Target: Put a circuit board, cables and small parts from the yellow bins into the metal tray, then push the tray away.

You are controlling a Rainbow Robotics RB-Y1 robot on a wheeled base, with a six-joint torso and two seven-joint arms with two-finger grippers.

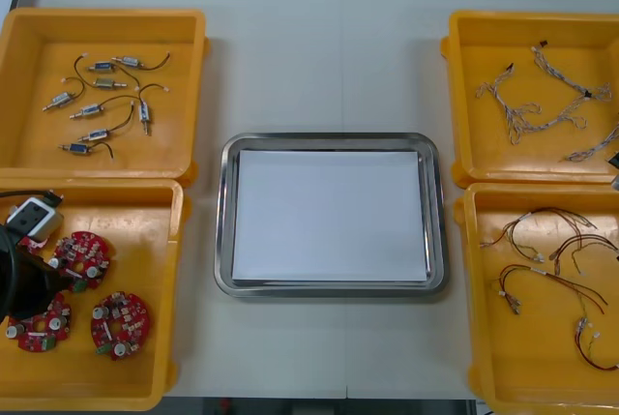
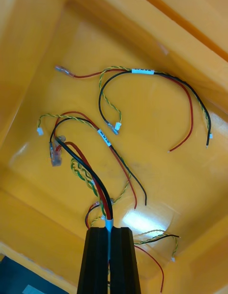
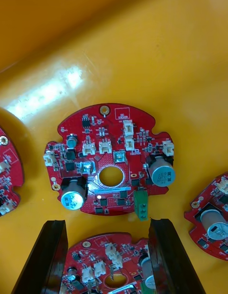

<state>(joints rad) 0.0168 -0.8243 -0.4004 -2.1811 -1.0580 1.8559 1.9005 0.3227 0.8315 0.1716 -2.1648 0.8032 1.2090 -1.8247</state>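
1. Left hand (image 3: pixel 107 223): spread wide over a round red circuit board (image 3: pixel 110 258) in a yellow bin (image 3: pixel 142 61).
2. Right hand (image 2: pixel 110 229): pinching a red and yellow cable (image 2: pixel 80 165) inside a second yellow bin (image 2: pixel 156 147).
3. Metal tray (image 1: pixel 329 139): centred on the tabletop (image 1: pixel 290 67).

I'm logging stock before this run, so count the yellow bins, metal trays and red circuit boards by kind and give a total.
Yellow bins: 4
Metal trays: 2
Red circuit boards: 4 in the left wrist view, one between the fingers of the open left gripper
Total: 10
The right gripper is shut on a red and yellow cable.
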